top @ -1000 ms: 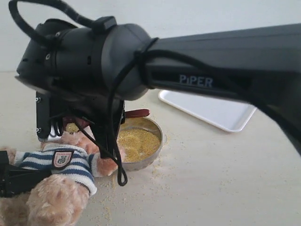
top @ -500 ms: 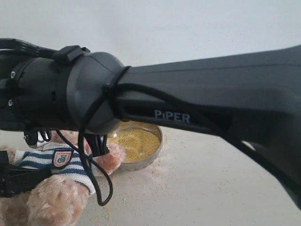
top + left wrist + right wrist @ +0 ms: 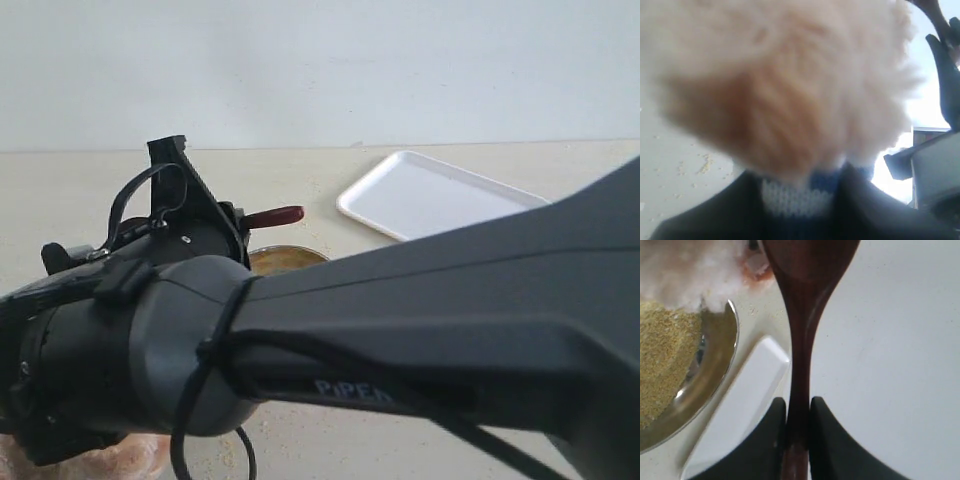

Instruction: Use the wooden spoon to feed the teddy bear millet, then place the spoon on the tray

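The fluffy light-brown teddy bear fills the left wrist view. My left gripper is shut on its navy-and-white striped shirt. In the exterior view only a patch of the teddy bear's fur shows under the right arm. My right gripper is shut on the thin handle of the dark wooden spoon, whose bowl lies beside the bear's fur. The spoon's reddish end sticks out past the wrist. The millet lies in a steel bowl. The white tray sits at the back right.
My right arm crosses the whole lower part of the exterior view and hides most of the bowl and the bear. Spilled grains dot the pale table. The tray's corner lies just beyond the bowl.
The right arm has swung low across the exterior view, now covering the bear and most of the bowl and uncovering the tray. Both grips are unchanged.
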Controlling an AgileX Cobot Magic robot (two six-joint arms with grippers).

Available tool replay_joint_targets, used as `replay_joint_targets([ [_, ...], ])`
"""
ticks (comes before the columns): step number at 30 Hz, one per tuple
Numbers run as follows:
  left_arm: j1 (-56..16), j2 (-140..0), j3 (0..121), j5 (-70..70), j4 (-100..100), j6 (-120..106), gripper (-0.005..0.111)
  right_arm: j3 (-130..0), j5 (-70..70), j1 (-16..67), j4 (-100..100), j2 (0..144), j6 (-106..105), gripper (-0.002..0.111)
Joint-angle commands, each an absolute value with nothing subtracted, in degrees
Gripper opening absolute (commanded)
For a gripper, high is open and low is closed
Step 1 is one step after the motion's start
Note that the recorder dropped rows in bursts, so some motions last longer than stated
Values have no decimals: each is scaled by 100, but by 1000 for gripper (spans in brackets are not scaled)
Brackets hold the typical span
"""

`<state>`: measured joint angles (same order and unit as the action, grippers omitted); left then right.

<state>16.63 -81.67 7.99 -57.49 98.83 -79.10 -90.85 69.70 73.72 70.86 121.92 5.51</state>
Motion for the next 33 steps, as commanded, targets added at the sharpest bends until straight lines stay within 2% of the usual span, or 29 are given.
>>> replay_joint_targets([
  [1,1684,-8161,770,-6023,9954,-7947,5,-9062,6996,7375,7109,12113,860,0],
  [8,1684,-8161,770,-6017,9954,-7958,5,-9062,6996,7375,6013,11597,794,0],
  [13,1684,-8161,770,-6017,9954,-8107,5,-9062,6996,7239,5105,11057,-148,0],
  [21,1684,-8161,770,-6005,9995,-8234,5,-9062,6996,6036,2818,10345,-1565,0],
  [27,1684,-8161,909,-5935,9995,-8264,5,-9062,6996,5122,1949,10790,-1814,0],
  [33,1684,-8161,1006,-5799,9995,-8169,5,-9062,6996,5078,2142,11519,-1876,0],
])
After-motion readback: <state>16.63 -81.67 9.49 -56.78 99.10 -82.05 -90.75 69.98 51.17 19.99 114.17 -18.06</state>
